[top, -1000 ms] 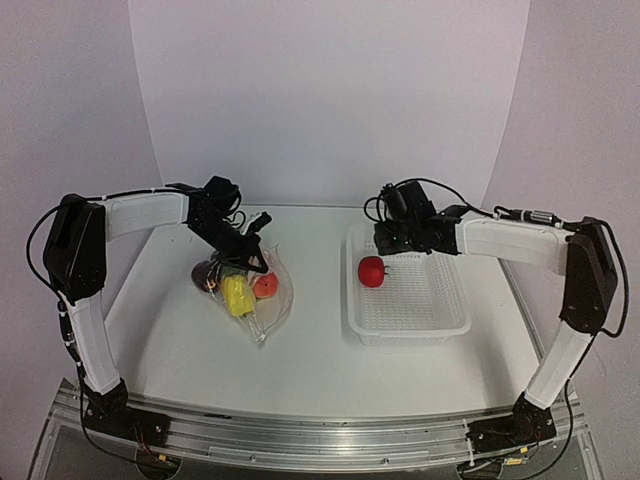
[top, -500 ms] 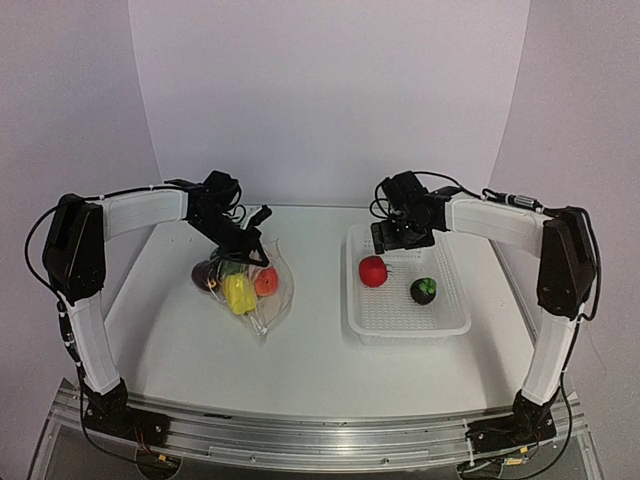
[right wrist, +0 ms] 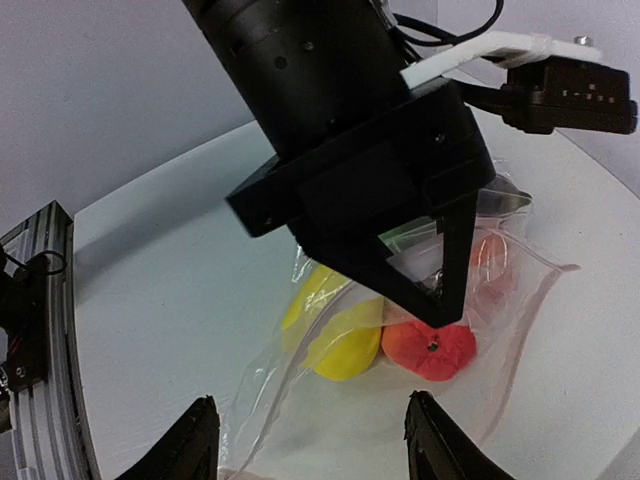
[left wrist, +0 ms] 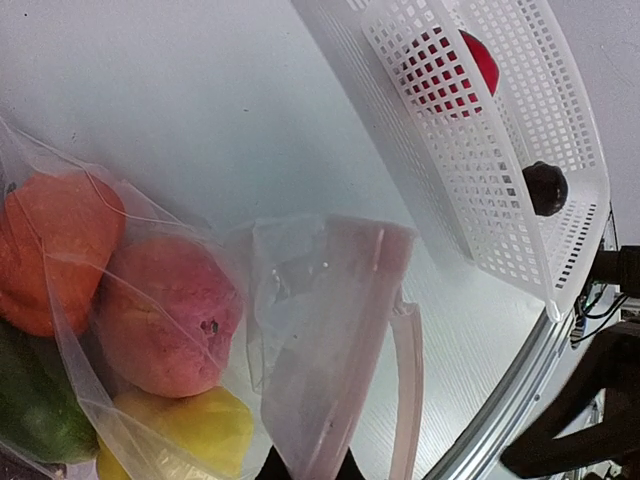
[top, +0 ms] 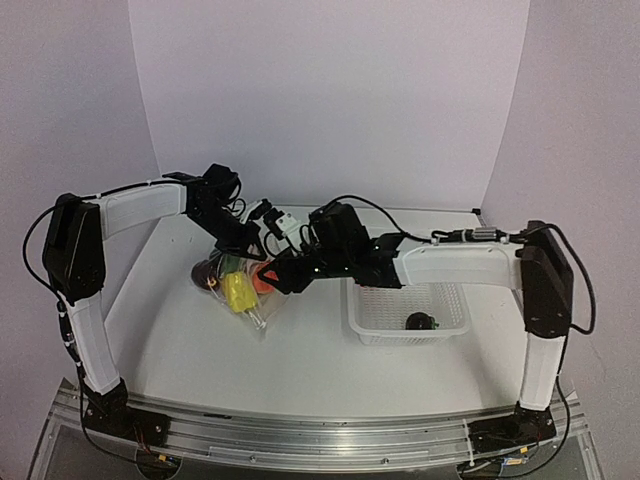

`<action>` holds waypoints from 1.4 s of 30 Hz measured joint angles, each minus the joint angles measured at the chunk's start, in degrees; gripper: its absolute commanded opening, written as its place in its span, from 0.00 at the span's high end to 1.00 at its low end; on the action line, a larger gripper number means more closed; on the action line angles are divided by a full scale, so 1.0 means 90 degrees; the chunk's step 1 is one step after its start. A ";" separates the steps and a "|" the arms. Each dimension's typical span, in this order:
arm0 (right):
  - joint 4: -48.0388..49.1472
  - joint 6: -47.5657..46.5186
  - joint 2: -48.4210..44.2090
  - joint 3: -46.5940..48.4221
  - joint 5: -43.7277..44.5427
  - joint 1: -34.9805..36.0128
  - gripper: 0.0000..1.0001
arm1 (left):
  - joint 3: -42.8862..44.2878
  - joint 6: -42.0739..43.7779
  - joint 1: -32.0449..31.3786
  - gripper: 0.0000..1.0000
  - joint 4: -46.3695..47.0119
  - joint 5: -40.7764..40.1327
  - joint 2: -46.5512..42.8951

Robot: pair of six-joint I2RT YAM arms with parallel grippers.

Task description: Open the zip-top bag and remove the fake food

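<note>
The clear zip-top bag lies left of centre with fake food inside: a yellow piece, a dark purple piece and orange-red ones. My left gripper is shut on the bag's upper flap and holds the mouth up. In the left wrist view an orange piece, a peach-red piece and a yellow piece show through the plastic. My right gripper is open and empty, raised near the bag's mouth, facing the yellow piece and an orange-red piece.
The white mesh basket stands right of centre under my right forearm. It holds a dark piece and a red piece that the arm hides in the top view. The left gripper's body hangs just above the right fingers.
My right arm has swung left from the basket to the bag's mouth, leaving a dark piece in the basket. My left gripper keeps its hold on the bag.
</note>
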 measured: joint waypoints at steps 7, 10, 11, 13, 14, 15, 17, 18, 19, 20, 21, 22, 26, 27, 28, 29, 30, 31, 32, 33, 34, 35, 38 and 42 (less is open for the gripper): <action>0.0573 0.0140 0.1434 0.0749 -0.0123 -0.0122 0.58 | 0.0020 0.0061 -0.0027 1.00 -0.0198 0.0071 0.0000; 0.0665 0.0106 0.1780 0.0884 -0.0069 -0.0167 0.58 | 0.0021 0.0054 -0.0020 1.00 -0.0229 0.0067 -0.0010; 0.0712 0.0086 0.1859 0.0959 -0.0067 -0.0171 0.57 | 0.0021 0.0052 0.0019 1.00 -0.0250 0.0075 -0.0010; 0.0769 0.0070 0.2015 0.1162 -0.0037 -0.0172 0.50 | 0.0021 0.0037 0.0091 1.00 -0.0239 0.0088 -0.0014; 0.0789 0.0067 0.2077 0.1249 -0.0010 -0.0172 0.47 | 0.0021 0.0029 0.0127 1.00 -0.0228 0.0117 -0.0018; 0.0815 0.0056 0.2147 0.1335 0.0030 -0.0172 0.45 | 0.0021 0.0014 0.0163 1.00 -0.0224 0.0145 -0.0019; 0.0895 0.0018 0.2253 0.1445 0.0118 -0.0170 0.41 | 0.0021 -0.0009 0.0213 1.00 -0.0220 0.0203 -0.0019; 0.0940 0.0011 0.2303 0.1493 0.0168 -0.0169 0.39 | 0.0021 -0.0022 0.0233 1.00 -0.0219 0.0245 -0.0019; 0.0995 0.0011 0.2332 0.1521 0.0206 -0.0167 0.38 | 0.0021 -0.0040 0.0254 1.00 -0.0220 0.0311 -0.0019; 0.1051 0.0018 0.2348 0.1537 0.0224 -0.0164 0.35 | 0.0021 -0.0065 0.0272 1.00 -0.0221 0.0385 -0.0019; 0.1095 0.0048 0.2352 0.1540 0.0197 -0.0164 0.34 | 0.0020 -0.0106 0.0288 1.00 -0.0217 0.0478 -0.0019; 0.1158 0.0098 0.2352 0.1533 0.0132 -0.0164 0.32 | 0.0013 -0.0152 0.0306 1.00 -0.0196 0.0615 -0.0019; 0.1763 0.0544 0.2344 0.1198 -0.0229 -0.0166 0.31 | -0.0226 -0.0404 0.0330 1.00 0.0014 0.1250 -0.0084; 0.1834 0.0686 0.2344 0.1092 -0.0307 -0.0164 0.30 | -0.0314 -0.0487 0.0322 1.00 0.0058 0.1404 -0.0100; 0.1876 0.0826 0.2346 0.1019 -0.0346 -0.0146 0.29 | -0.0394 -0.0590 0.0312 1.00 0.0150 0.1572 -0.0105; 0.1910 0.0962 0.2348 0.0960 -0.0379 -0.0125 0.29 | -0.0467 -0.0691 0.0304 1.00 0.0236 0.1724 -0.0109; 0.1918 0.1087 0.2351 0.0942 -0.0396 -0.0098 0.29 | -0.0521 -0.0791 0.0301 1.00 0.0303 0.1831 -0.0109; 0.1949 0.1206 0.2355 0.0938 -0.0400 -0.0063 0.29 | -0.0550 -0.0892 0.0300 1.00 0.0357 0.1914 -0.0109; 0.1996 0.1319 0.2356 0.0938 -0.0391 -0.0023 0.29 | -0.0556 -0.0997 0.0300 1.00 0.0402 0.1993 -0.0109; 0.2049 0.1406 0.2357 0.0936 -0.0366 0.0020 0.29 | -0.0551 -0.1100 0.0300 1.00 0.0475 0.2052 -0.0109; 0.2113 0.1490 0.2357 0.0923 -0.0303 0.0066 0.29 | -0.0535 -0.1159 0.0299 1.00 0.0530 0.2104 -0.0109; 0.2179 0.1566 0.2357 0.0899 -0.0230 0.0112 0.28 | -0.0502 -0.1193 0.0296 1.00 0.0553 0.2135 -0.0100; 0.2358 0.1771 0.2357 0.0735 0.0072 0.0210 0.28 | -0.0308 -0.1099 0.0283 0.71 0.0465 0.2120 -0.0021; 0.2599 0.1992 0.2365 0.0545 0.0306 0.0240 0.29 | -0.0170 -0.0567 0.0313 0.41 0.0244 0.1740 0.0096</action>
